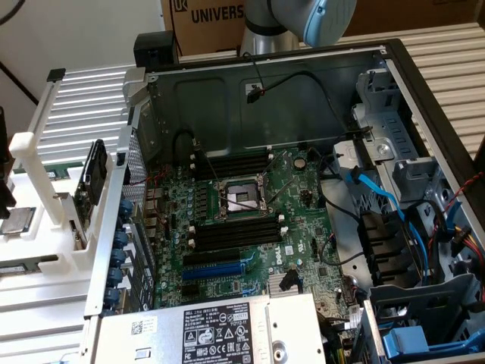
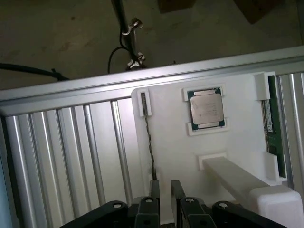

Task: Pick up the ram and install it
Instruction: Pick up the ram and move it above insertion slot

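While the fingers [image 2: 176,190] hover above the white holder plate [image 2: 171,152], a narrow gap shows between them with nothing in it: parted, empty. Ram [image 2: 148,137]: stands on edge in the plate, seen edge-on, far end in a white clip [image 2: 145,102], near end just short of one fingertip. Its long axis runs straight away from the fingers, nearly in line with their gap, offset slightly to one side. Closing would cross its thin dimension. Second memory stick [image 2: 272,123], green, sits beyond the processor [image 2: 206,108], well apart.
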